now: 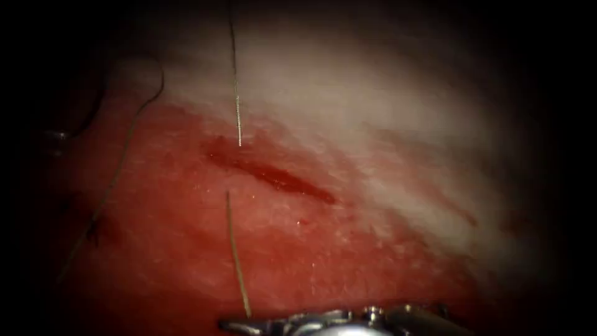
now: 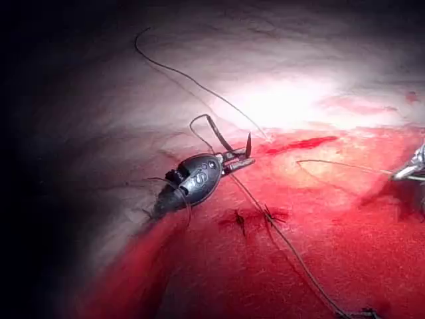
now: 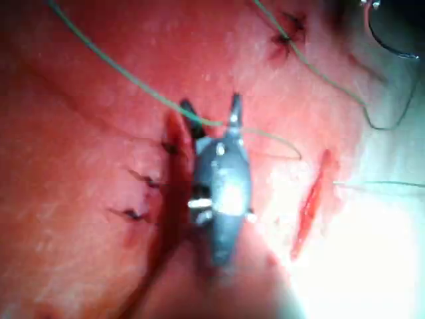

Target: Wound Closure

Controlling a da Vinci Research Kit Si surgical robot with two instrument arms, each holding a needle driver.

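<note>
Wound closure, apparently thread management: right gripper (image 3: 212, 107) spread, thread (image 3: 133, 80) crossing its jaws ungrasped; left gripper (image 2: 250, 150) closed on the curved needle; cut (image 1: 267, 177) open mid-frame; next move needs a firm thread grasp.

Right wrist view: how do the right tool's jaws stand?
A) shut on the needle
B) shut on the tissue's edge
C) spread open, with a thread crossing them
C: the right tool has its jaws spread in a V, and the thread runs across near their base without being clamped.
</note>
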